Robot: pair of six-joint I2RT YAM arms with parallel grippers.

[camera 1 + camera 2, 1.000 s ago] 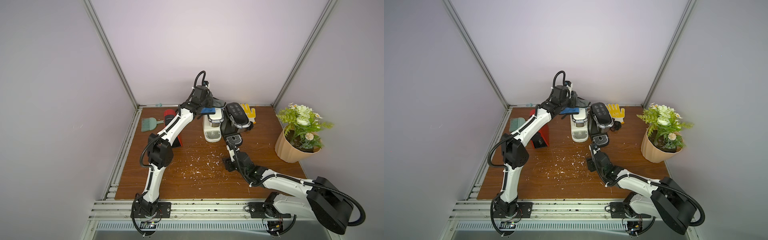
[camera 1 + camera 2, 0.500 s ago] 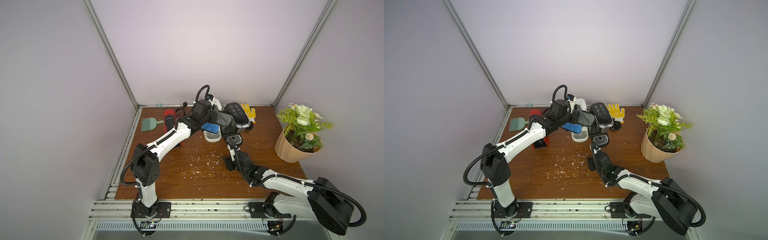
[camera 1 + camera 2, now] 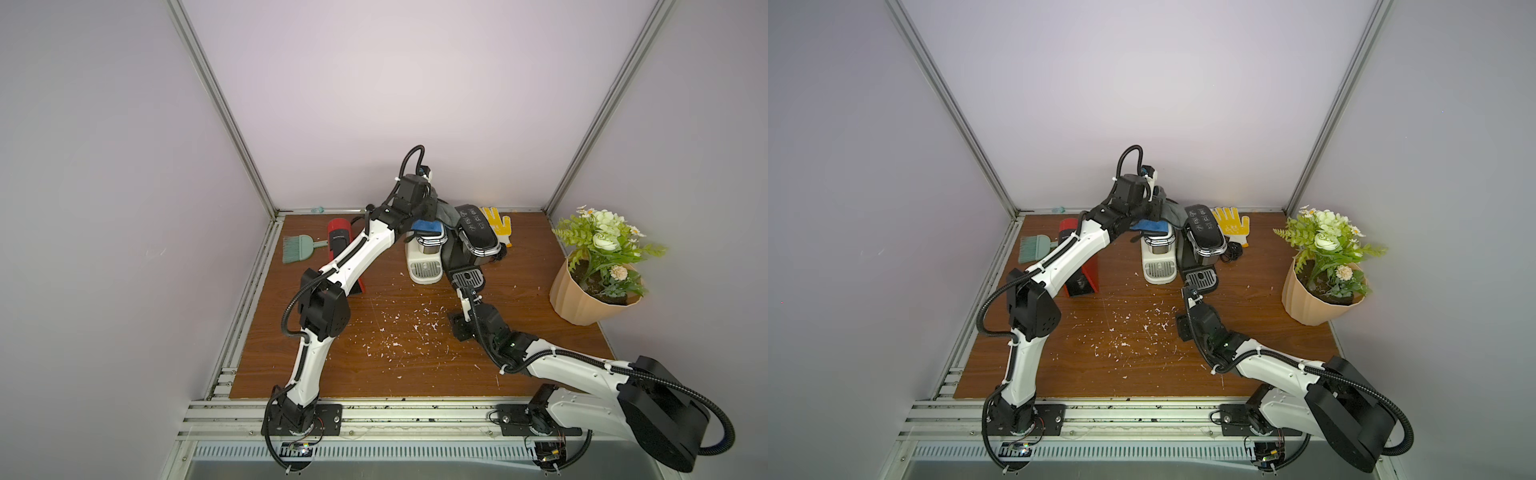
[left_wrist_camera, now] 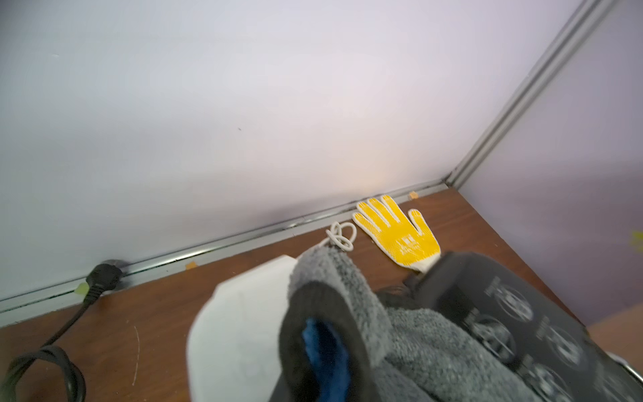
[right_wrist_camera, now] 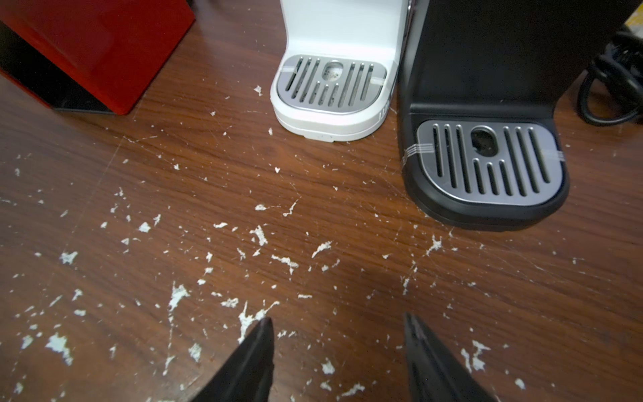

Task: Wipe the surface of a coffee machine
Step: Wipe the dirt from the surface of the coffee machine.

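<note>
A white coffee machine (image 3: 424, 259) (image 3: 1156, 264) stands at the back of the wooden table, between a red one (image 3: 338, 237) and a black one (image 3: 478, 237). My left gripper (image 3: 432, 210) (image 4: 323, 351) is shut on a blue and grey cloth (image 3: 426, 226) (image 4: 400, 334), which rests on the white machine's top (image 4: 240, 330) near its rear. The grey part drapes toward the black machine (image 4: 522, 313). My right gripper (image 5: 337, 334) (image 3: 459, 326) hangs open and empty low over the table, in front of both drip trays.
A yellow glove (image 3: 496, 222) (image 4: 396, 233) and a coiled white cord (image 4: 341, 236) lie behind the machines. A green brush (image 3: 297, 248) lies far left and a potted plant (image 3: 598, 266) stands right. White flecks (image 3: 399, 328) dot the table; a black plug (image 4: 101, 282) lies by the back wall.
My left arm swept the cloth forward and down over the white machine's front, then came back up to its top rear. The right arm has not moved.
</note>
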